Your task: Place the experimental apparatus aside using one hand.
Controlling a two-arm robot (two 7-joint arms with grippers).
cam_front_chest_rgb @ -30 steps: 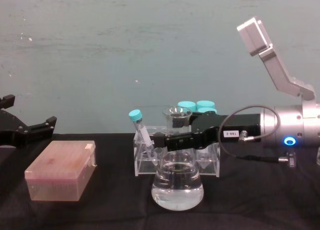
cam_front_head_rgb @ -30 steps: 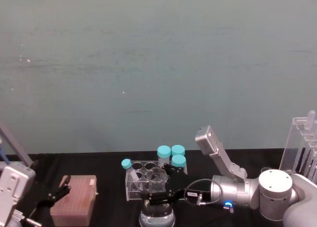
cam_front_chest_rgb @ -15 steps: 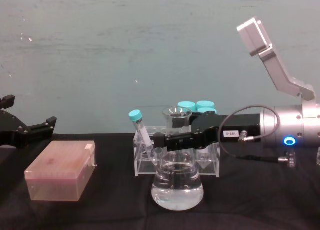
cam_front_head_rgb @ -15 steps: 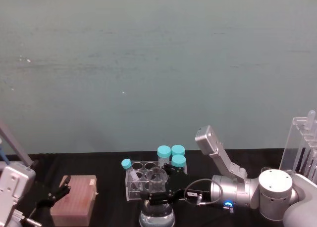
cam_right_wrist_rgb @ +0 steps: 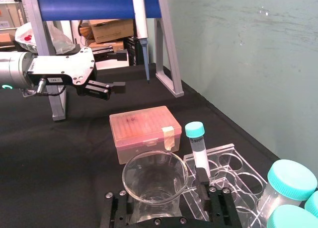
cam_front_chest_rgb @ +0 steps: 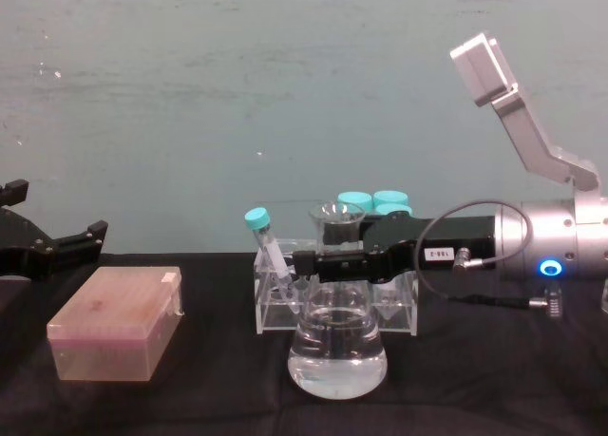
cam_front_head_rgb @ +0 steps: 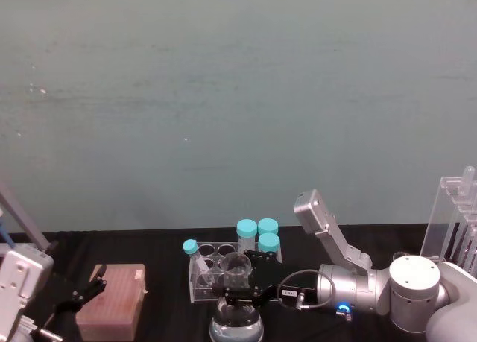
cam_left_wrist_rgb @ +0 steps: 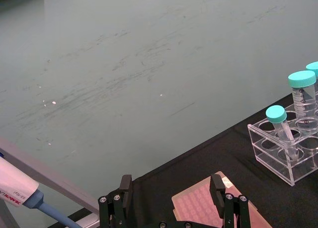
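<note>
Reaching in from the right, the right gripper (cam_front_chest_rgb: pixel 306 262) has its two black fingers set on either side of the neck of the conical flask (cam_front_chest_rgb: pixel 336 350), narrowly spread so the neck sits between them; whether the pads actually press the glass cannot be told. That flask holds clear liquid and stands on the black table (cam_front_chest_rgb: pixel 494 379), at the front centre, just before a clear tube rack (cam_front_chest_rgb: pixel 275 308). One teal-capped tube (cam_front_chest_rgb: pixel 265 245) leans in the rack, and three teal-capped jars (cam_front_head_rgb: pixel 258 234) stand at its far right end. From the right wrist view the flask's round mouth (cam_right_wrist_rgb: pixel 154 177) sits just ahead of the fingers. Far to the left, the left gripper (cam_front_chest_rgb: pixel 57 246) hangs open and empty above a pink tip box (cam_front_chest_rgb: pixel 116 322). A tall acrylic stand (cam_front_head_rgb: pixel 455 219) with long tubes stands at the table's right edge, well apart from the flask.
</note>
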